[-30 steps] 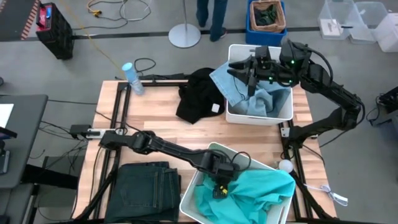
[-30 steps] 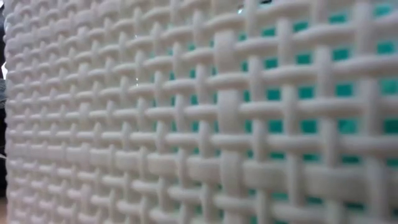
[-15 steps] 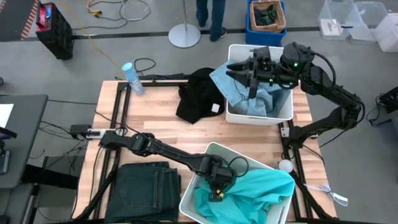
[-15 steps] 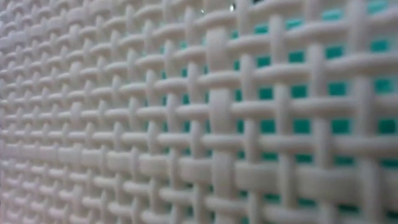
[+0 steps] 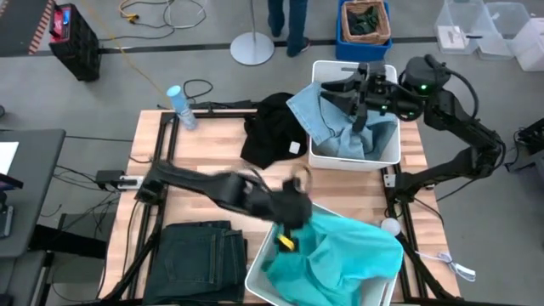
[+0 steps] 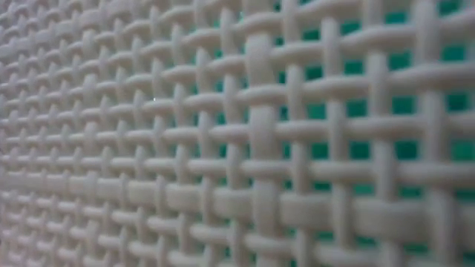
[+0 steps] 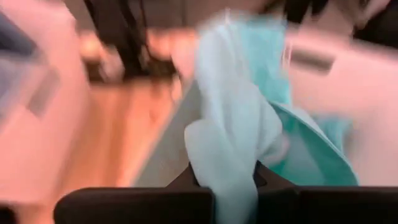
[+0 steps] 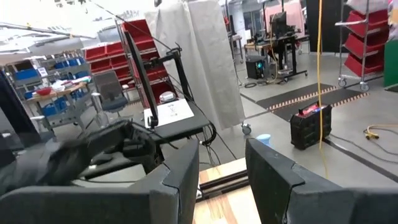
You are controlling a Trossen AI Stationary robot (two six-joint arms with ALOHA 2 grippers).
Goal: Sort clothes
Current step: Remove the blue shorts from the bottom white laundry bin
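A bright turquoise top (image 5: 344,251) lies in the near white bin (image 5: 259,265) and shows through that bin's lattice wall (image 6: 148,148) in the low view. My left gripper (image 5: 293,206) stands over the bin's far left corner, shut on the top (image 7: 242,93). The pale blue denim piece (image 5: 344,136) fills the far white bin (image 5: 353,161), one part draped over its left rim. My right gripper (image 5: 353,98) hovers open above it, holding nothing (image 8: 222,171). The black top (image 5: 272,132) lies crumpled on the table. The dark jeans (image 5: 204,251) lie folded at the near left. My left gripper pinches a bunched fold of the turquoise top (image 7: 227,177) between its two fingers. The cloth runs from the fingers back down into the near bin, where the rest of the top (image 5: 357,263) lies. How many layers are caught does not show.
A water bottle (image 5: 180,106) stands at the table's far left corner. Bare wood (image 5: 212,183) lies between the black top and the jeans. On the floor beyond the table stand a blue crate (image 5: 365,25), a round stand base (image 5: 252,47) and a person's legs (image 5: 289,21).
My left gripper has shut on the turquoise top inside the near bin, then swung fast up and toward the table's far edge, drawing the top's far left part up over the bin's corner. My right gripper has drifted slightly toward the right edge.
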